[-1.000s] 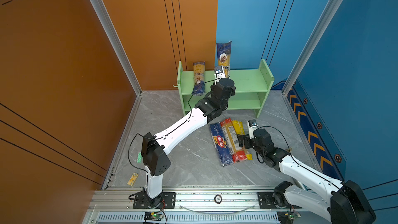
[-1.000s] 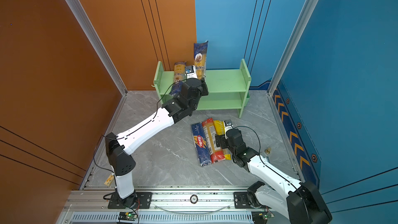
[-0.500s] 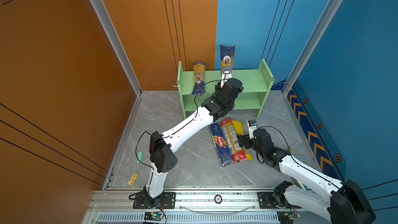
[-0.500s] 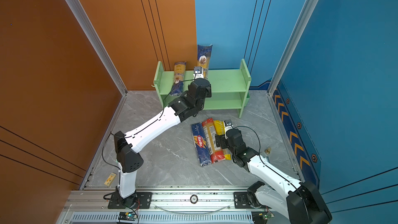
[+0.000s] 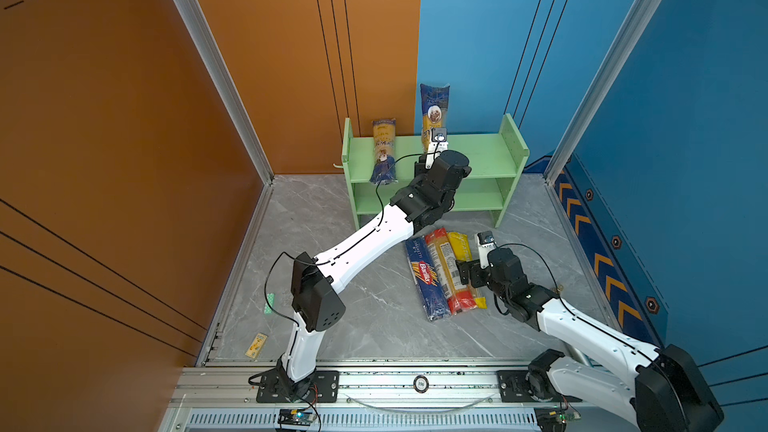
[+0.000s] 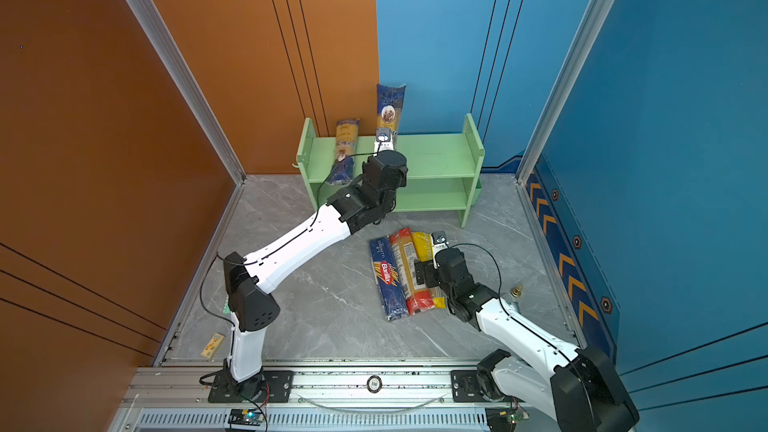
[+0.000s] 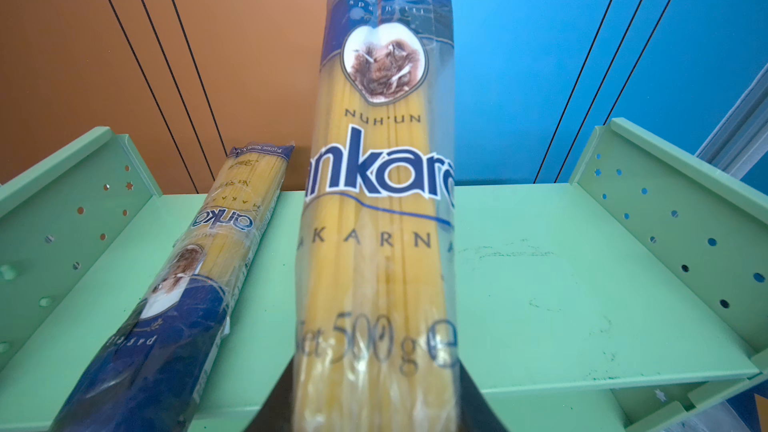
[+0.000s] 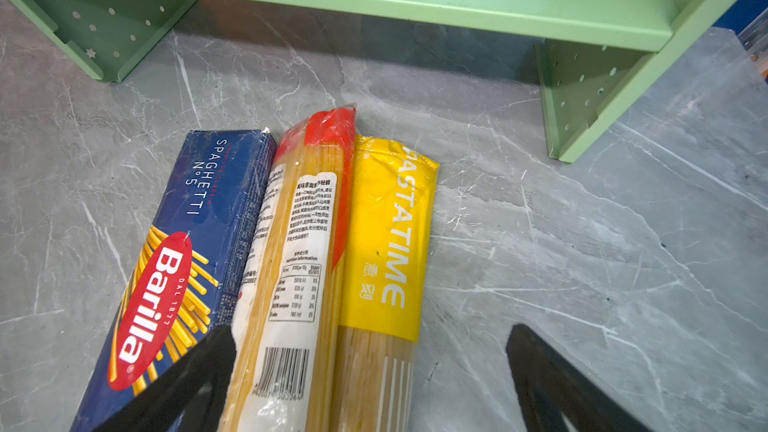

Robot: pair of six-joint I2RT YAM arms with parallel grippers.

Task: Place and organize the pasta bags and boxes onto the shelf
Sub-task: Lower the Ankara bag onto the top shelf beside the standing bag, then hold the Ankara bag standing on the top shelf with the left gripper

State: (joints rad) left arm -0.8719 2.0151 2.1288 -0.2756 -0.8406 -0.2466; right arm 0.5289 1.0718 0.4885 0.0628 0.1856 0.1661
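Holding a navy-and-yellow packet (image 5: 434, 114) upright over the shelf (image 5: 478, 151), at its top tier, with the left gripper (image 7: 374, 409) clenched on its lower end, beside a matching packet (image 5: 383, 151) lying there. Hovering the right gripper (image 8: 370, 336), spread wide, above three packets (image 5: 446, 272) on the table (image 5: 353, 326). Next, likely laying it flat, then releasing.

Grey marbled desk (image 5: 374, 326) between an orange wall (image 5: 124, 118) and a blue wall (image 5: 706, 118); small yellow tag (image 5: 256, 344) near its front-left corner, brass object (image 6: 516, 290) near its right edge
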